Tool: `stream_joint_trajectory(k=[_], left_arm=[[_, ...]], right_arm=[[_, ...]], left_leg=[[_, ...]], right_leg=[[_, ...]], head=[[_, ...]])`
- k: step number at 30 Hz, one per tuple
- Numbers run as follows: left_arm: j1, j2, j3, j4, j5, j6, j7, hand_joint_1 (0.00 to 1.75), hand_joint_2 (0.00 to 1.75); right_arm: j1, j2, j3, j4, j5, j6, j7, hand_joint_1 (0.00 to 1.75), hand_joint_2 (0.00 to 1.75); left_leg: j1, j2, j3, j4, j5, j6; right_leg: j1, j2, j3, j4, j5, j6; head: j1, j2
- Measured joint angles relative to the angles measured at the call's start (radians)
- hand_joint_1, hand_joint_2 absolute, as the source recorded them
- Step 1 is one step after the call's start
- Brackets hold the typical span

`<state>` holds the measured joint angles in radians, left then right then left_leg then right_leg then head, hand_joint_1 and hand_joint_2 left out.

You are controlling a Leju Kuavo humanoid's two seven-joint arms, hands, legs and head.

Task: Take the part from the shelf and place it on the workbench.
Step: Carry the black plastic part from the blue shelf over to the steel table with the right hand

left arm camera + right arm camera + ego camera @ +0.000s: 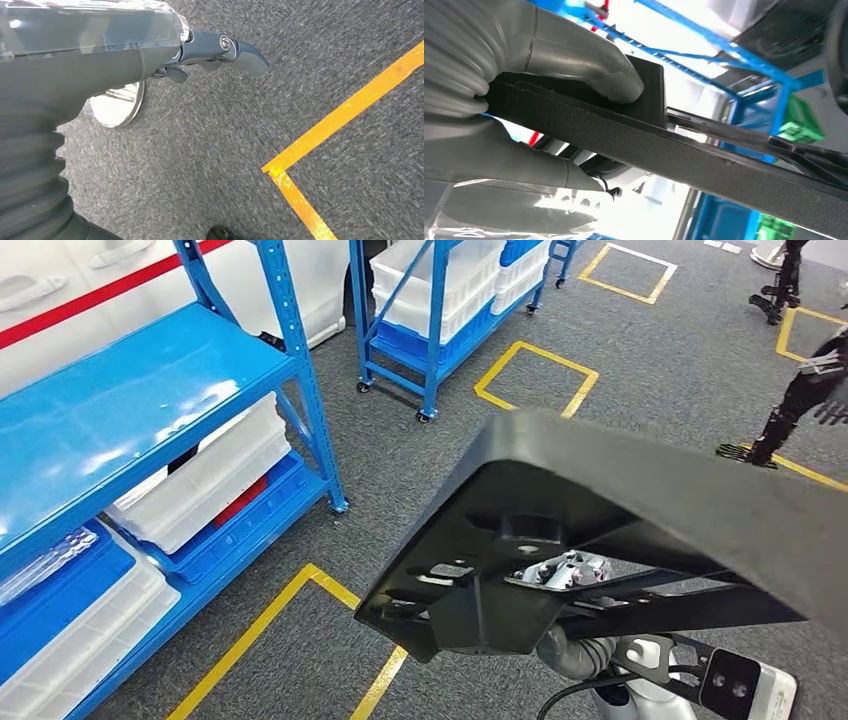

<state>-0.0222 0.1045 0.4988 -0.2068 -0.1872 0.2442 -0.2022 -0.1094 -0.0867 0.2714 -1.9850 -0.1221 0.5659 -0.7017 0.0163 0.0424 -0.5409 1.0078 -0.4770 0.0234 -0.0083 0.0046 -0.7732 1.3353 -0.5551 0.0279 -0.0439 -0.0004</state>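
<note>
Carry step, as I read it: the part is off the shelf and no tabletop is in sight yet.

- Blue shelving rack (150,390) is sitting far left with white bins on its lower tiers; a second blue rack (440,310) is standing farther back, centre. Grey carpet floor (640,350) with yellow tape boxes (535,375) is spreading across the rest.
- Black moulded part (600,520), a large flat panel with ribs and bosses on its underside, is riding high and near, right of centre, tilted, well clear of the shelves.
- Right hand (544,100) is clamping the part's edge, thumb pressing one face and the fingers (524,172) the other.
- Left hand (220,52) is hanging over the carpet, fingers extended and holding nothing.

Next move calls for turning or walking until the tabletop comes into view, keeping the panel level and clear of the rack uprights. One-handed edge grip on a wide panel: I'd expect it to lever and slip under quick swings.
</note>
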Motion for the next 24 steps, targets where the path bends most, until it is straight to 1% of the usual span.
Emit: stream_joint_trajectory(k=[1, 2, 3, 4, 5, 6, 7, 8, 9, 10, 11, 12, 13, 14, 15, 16, 17, 18, 19, 20, 21, 22, 23, 24], left_arm=[[0.000, -0.001, 0.001, 0.000, 0.000, 0.002, 0.002, 0.00, 1.75], [-0.001, -0.002, 0.002, 0.000, 0.001, 0.003, 0.004, 0.00, 1.75], [-0.001, -0.004, 0.004, 0.000, 0.001, 0.005, 0.006, 0.00, 1.75], [0.000, -0.009, 0.009, 0.000, 0.000, 0.007, 0.004, 0.00, 1.75], [0.001, -0.014, 0.015, 0.000, -0.001, 0.007, 0.000, 0.00, 1.75], [0.004, -0.020, 0.019, 0.000, -0.002, 0.007, -0.005, 0.00, 1.75], [0.008, -0.025, 0.025, 0.000, -0.002, 0.006, -0.010, 0.00, 1.75], [0.011, -0.028, 0.028, 0.000, -0.002, 0.006, -0.010, 0.00, 1.75], [0.014, -0.030, 0.031, 0.000, -0.001, 0.005, -0.010, 0.00, 1.75], [0.016, -0.032, 0.035, 0.000, -0.001, 0.004, -0.010, 0.00, 1.75], [0.018, -0.034, 0.039, 0.000, -0.001, 0.004, -0.010, 0.00, 1.75], [0.019, -0.036, 0.043, 0.000, -0.001, 0.003, -0.010, 0.00, 1.75], [0.019, -0.038, 0.046, 0.000, -0.001, 0.003, -0.011, 0.00, 1.75], [0.019, -0.040, 0.048, 0.000, -0.001, 0.002, -0.011, 0.00, 1.75], [0.019, -0.041, 0.050, 0.000, -0.001, 0.002, -0.012, 0.00, 1.75], [0.018, -0.043, 0.051, 0.000, -0.002, 0.001, -0.014, 0.00, 1.75], [0.018, -0.044, 0.052, 0.000, -0.005, 0.000, -0.015, 0.00, 1.75], [0.017, -0.045, 0.053, 0.000, -0.010, -0.002, -0.016, 0.00, 1.75], [0.016, -0.045, 0.054, 0.000, -0.016, -0.004, -0.017, 0.00, 1.75], [0.015, -0.046, 0.054, 0.000, -0.023, -0.006, -0.015, 0.00, 1.75], [0.015, -0.047, 0.054, 0.000, -0.031, -0.009, -0.013, 0.00, 1.75], [0.017, -0.049, 0.054, 0.000, -0.037, -0.011, -0.010, 0.00, 1.75], [0.019, -0.050, 0.054, 0.000, -0.043, -0.012, -0.008, 0.00, 1.75], [0.022, -0.051, 0.054, 0.000, -0.048, -0.013, -0.007, 0.00, 1.75]], right_arm=[[0.005, -0.003, 0.002, -0.002, 0.004, -0.002, 0.000, 1.75, 1.75], [0.011, -0.007, 0.005, -0.006, 0.010, -0.004, 0.000, 1.75, 1.75], [0.020, -0.012, 0.008, -0.012, 0.016, -0.004, 0.000, 1.75, 1.75], [0.061, -0.019, 0.009, -0.037, 0.037, -0.006, 0.000, 1.75, 1.75], [0.105, -0.025, 0.009, -0.066, 0.058, -0.008, 0.000, 1.75, 1.75], [0.150, -0.029, 0.010, -0.097, 0.079, -0.014, 0.000, 1.75, 1.75], [0.195, -0.033, 0.014, -0.128, 0.100, -0.025, 0.000, 1.75, 1.75], [0.211, -0.036, 0.023, -0.139, 0.106, -0.037, 0.000, 1.75, 1.75], [0.226, -0.041, 0.032, -0.147, 0.110, -0.047, 0.000, 1.75, 1.75], [0.240, -0.046, 0.042, -0.152, 0.112, -0.054, 0.000, 1.75, 1.75], [0.253, -0.050, 0.050, -0.157, 0.114, -0.058, 0.000, 1.75, 1.75], [0.262, -0.055, 0.056, -0.161, 0.116, -0.059, 0.000, 1.75, 1.75], [0.268, -0.058, 0.061, -0.164, 0.116, -0.060, 0.000, 1.75, 1.75], [0.271, -0.061, 0.064, -0.168, 0.116, -0.061, 0.000, 1.75, 1.75], [0.274, -0.066, 0.066, -0.171, 0.113, -0.062, 0.000, 1.75, 1.75], [0.278, -0.073, 0.068, -0.173, 0.110, -0.064, 0.000, 1.75, 1.75], [0.284, -0.081, 0.068, -0.176, 0.106, -0.067, 0.000, 1.75, 1.75], [0.291, -0.091, 0.069, -0.180, 0.103, -0.073, 0.000, 1.75, 1.75], [0.301, -0.100, 0.068, -0.185, 0.102, -0.080, 0.000, 1.75, 1.75], [0.313, -0.110, 0.068, -0.194, 0.103, -0.090, 0.000, 1.75, 1.75], [0.325, -0.120, 0.068, -0.203, 0.105, -0.102, 0.000, 1.75, 1.75], [0.336, -0.129, 0.069, -0.213, 0.109, -0.116, 0.000, 1.75, 1.75], [0.346, -0.138, 0.074, -0.222, 0.115, -0.133, 0.000, 1.75, 1.75], [0.353, -0.145, 0.080, -0.228, 0.121, -0.152, 0.000, 1.75, 1.75]], left_leg=[[0.000, 0.007, 0.001, 0.000, -0.001, -0.001], [-0.001, 0.018, 0.004, 0.000, -0.003, -0.003], [-0.003, 0.030, 0.007, 0.000, -0.006, -0.006], [-0.006, 0.053, 0.016, -0.002, -0.012, -0.015], [-0.007, 0.059, 0.022, 0.001, -0.022, -0.025], [-0.007, 0.049, 0.021, 0.018, -0.041, -0.034], [-0.006, 0.031, 0.011, 0.055, -0.070, -0.042], [-0.003, -0.001, -0.015, 0.114, -0.104, -0.045], [-0.003, -0.022, -0.049, 0.185, -0.139, -0.047], [-0.003, -0.031, -0.079, 0.247, -0.161, -0.049], [-0.003, -0.035, -0.099, 0.282, -0.165, -0.050], [-0.003, -0.036, -0.101, 0.278, -0.148, -0.050], [-0.002, -0.040, -0.084, 0.233, -0.113, -0.049], [-0.001, -0.053, -0.054, 0.161, -0.070, -0.047], [-0.001, -0.074, -0.024, 0.091, -0.039, -0.044], [0.000, -0.090, -0.002, 0.039, -0.019, -0.040], [-0.001, -0.102, 0.009, 0.011, -0.013, -0.035], [-0.004, -0.104, 0.012, 0.005, -0.015, -0.029], [-0.004, -0.094, 0.013, 0.003, -0.012, -0.022], [-0.004, -0.083, 0.015, 0.000, -0.008, -0.015], [-0.003, -0.072, 0.017, -0.005, -0.005, -0.007], [-0.002, -0.059, 0.018, -0.009, -0.002, -0.001], [-0.003, -0.046, 0.018, -0.011, -0.001, 0.004], [-0.005, -0.033, 0.017, -0.011, -0.001, 0.006]], right_leg=[[0.000, -0.002, 0.018, -0.034, 0.019, -0.001], [0.002, -0.017, 0.059, -0.104, 0.050, -0.006], [0.007, -0.043, 0.102, -0.183, 0.076, -0.014], [0.011, -0.055, 0.147, -0.264, 0.103, -0.026], [0.014, -0.063, 0.175, -0.314, 0.114, -0.039], [0.014, -0.055, 0.182, -0.328, 0.113, -0.049], [0.011, -0.031, 0.184, -0.333, 0.117, -0.057], [0.009, -0.018, 0.185, -0.335, 0.118, -0.061], [0.009, -0.004, 0.184, -0.335, 0.119, -0.064], [0.009, 0.011, 0.184, -0.335, 0.119, -0.065], [0.010, 0.026, 0.184, -0.334, 0.118, -0.065], [0.010, 0.042, 0.185, -0.332, 0.118, -0.065], [0.010, 0.058, 0.186, -0.330, 0.117, -0.064], [0.009, 0.072, 0.188, -0.328, 0.116, -0.061], [0.010, 0.085, 0.188, -0.324, 0.114, -0.057], [0.010, 0.097, 0.186, -0.320, 0.113, -0.052], [0.009, 0.107, 0.184, -0.318, 0.114, -0.046], [0.008, 0.116, 0.181, -0.318, 0.115, -0.039], [0.007, 0.124, 0.178, -0.319, 0.118, -0.032], [0.006, 0.120, 0.176, -0.316, 0.117, -0.026], [0.007, 0.101, 0.170, -0.302, 0.106, -0.022], [0.008, 0.074, 0.154, -0.269, 0.084, -0.018], [0.007, 0.042, 0.127, -0.213, 0.052, -0.016], [0.006, 0.019, 0.093, -0.144, 0.017, -0.012]], head=[[0.000, 0.000], [0.000, 0.000], [0.000, 0.000], [0.000, 0.000], [0.000, 0.000], [0.000, 0.000], [0.000, 0.000], [0.000, 0.000], [0.000, 0.000], [0.000, 0.000], [0.000, 0.000], [0.000, 0.000], [0.000, 0.000], [0.000, 0.000], [0.000, 0.000], [0.000, 0.000], [0.000, 0.000], [0.000, 0.000], [0.000, 0.000], [0.000, 0.000], [0.000, 0.000], [0.000, 0.000], [0.000, 0.000], [0.000, 0.000]])
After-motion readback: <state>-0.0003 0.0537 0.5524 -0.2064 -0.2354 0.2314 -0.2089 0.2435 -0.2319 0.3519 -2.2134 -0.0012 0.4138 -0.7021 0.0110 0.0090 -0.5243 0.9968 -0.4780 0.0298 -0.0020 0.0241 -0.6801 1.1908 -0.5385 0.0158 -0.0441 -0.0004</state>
